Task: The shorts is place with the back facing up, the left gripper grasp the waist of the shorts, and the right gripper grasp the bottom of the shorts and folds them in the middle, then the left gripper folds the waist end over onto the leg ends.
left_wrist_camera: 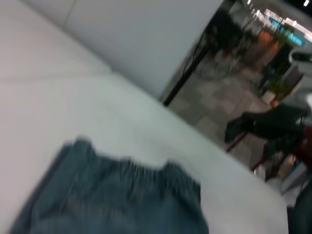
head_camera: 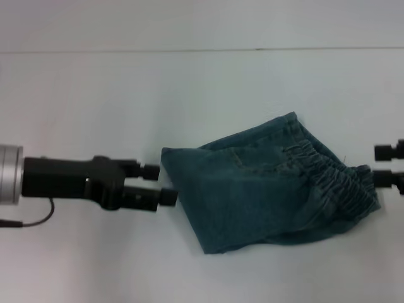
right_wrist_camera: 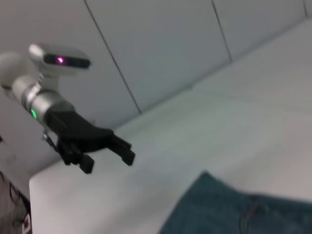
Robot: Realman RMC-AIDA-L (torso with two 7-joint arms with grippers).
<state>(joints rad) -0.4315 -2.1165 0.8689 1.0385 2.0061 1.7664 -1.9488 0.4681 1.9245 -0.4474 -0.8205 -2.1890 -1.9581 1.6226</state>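
Between left gripper (head_camera: pixel 163 184); right gripper (head_camera: pixel 386 165): shorts (head_camera: pixel 268 183).

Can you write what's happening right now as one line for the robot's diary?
shorts: folded, on table, waistband at right | left gripper: jaws open, beside left edge, holding nothing | right gripper: jaws open, at waistband

Denim shorts (head_camera: pixel 271 183), folded in half, flat, elastic waistband rightward

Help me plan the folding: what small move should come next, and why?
Probably withdraw both arms. The denim shorts already lie folded into a compact bundle with the elastic waistband at the right end, and the left gripper and right gripper both hover open beside it, holding nothing.
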